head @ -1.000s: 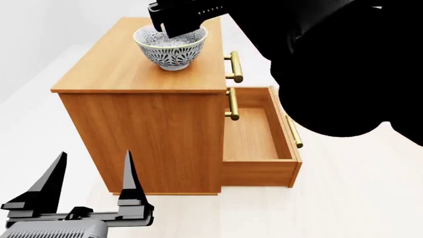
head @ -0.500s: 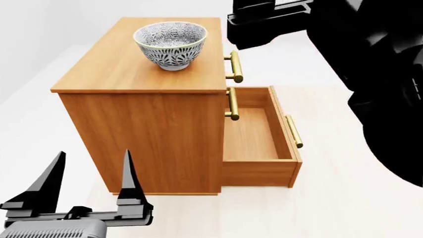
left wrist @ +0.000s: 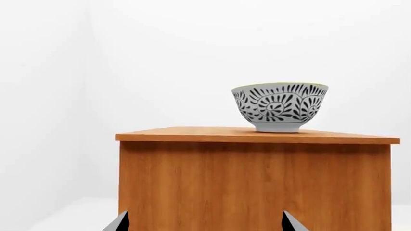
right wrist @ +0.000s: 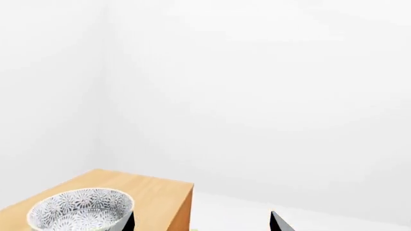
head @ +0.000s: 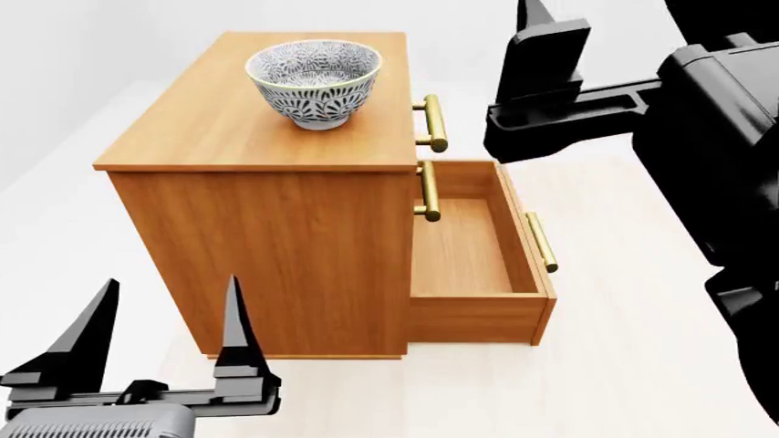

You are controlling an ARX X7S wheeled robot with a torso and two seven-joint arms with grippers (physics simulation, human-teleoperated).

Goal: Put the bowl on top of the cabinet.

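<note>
While the bowl [head: 316,80] stands upright on its foot on the flat top of the cabinet [head: 255,228], neither gripper touches it. It sits a little right of the middle of the top, clear of every edge, its patterned inside facing up. In the left wrist view the bowl [left wrist: 280,107] rests on the cabinet [left wrist: 253,183] top a little right of the middle, level, with pale wall behind it. In the right wrist view the bowl [right wrist: 80,211] shows from above on the cabinet [right wrist: 157,192] top.

On the cabinet's right side a drawer [head: 469,251] is pulled out, showing a bare wooden floor inside; brass handles [head: 432,123] run along the drawer fronts.

Low at the near left, the left gripper [head: 164,342] hangs in front of the cabinet's near face, well apart from the bowl, its two dark fingers [head: 237,328] spread with nothing between them. Only the finger tips [left wrist: 119,222] show in its own wrist view.

At the far right the right gripper [head: 535,78] is raised beside the cabinet, right of the bowl and off it. Its fingers [right wrist: 277,222] stand apart in its wrist view, holding nothing.
</note>
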